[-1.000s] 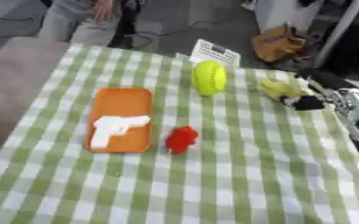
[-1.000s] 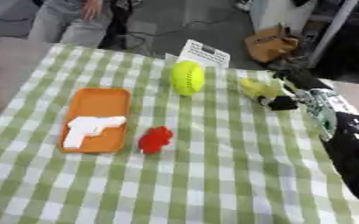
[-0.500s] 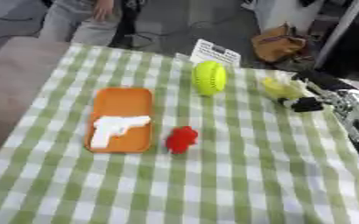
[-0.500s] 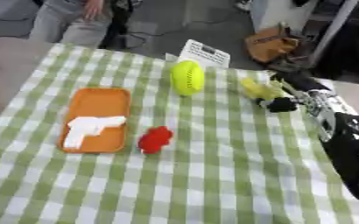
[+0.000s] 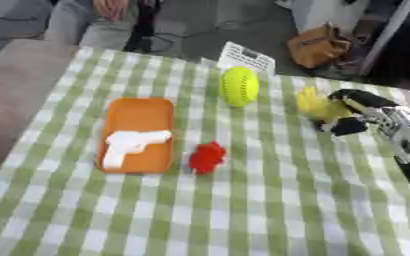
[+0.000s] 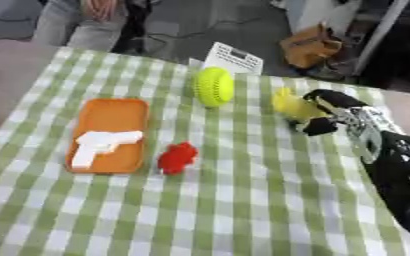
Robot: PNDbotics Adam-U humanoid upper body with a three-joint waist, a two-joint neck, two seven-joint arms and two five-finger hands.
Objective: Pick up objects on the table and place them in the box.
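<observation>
On the green checked cloth lies a shallow orange box [image 5: 139, 116] with a white toy pistol [image 5: 128, 143] in it. A small red object [image 5: 208, 157] sits just right of the box. A yellow-green ball [image 5: 240, 86] stands further back. At the right edge my right hand [image 6: 329, 112] has its fingers curled round a small yellow object [image 6: 292, 105], which is partly hidden by the fingers. My left hand shows in neither view.
A white card with dark print [image 5: 246, 58] stands at the table's far edge behind the ball. A brown bag [image 5: 321, 46] sits on the floor beyond the table. My right forearm [image 6: 401, 170] lies along the table's right side.
My right hand has lowered slightly around the yellow object. The box, pistol, red object and ball have not moved.
</observation>
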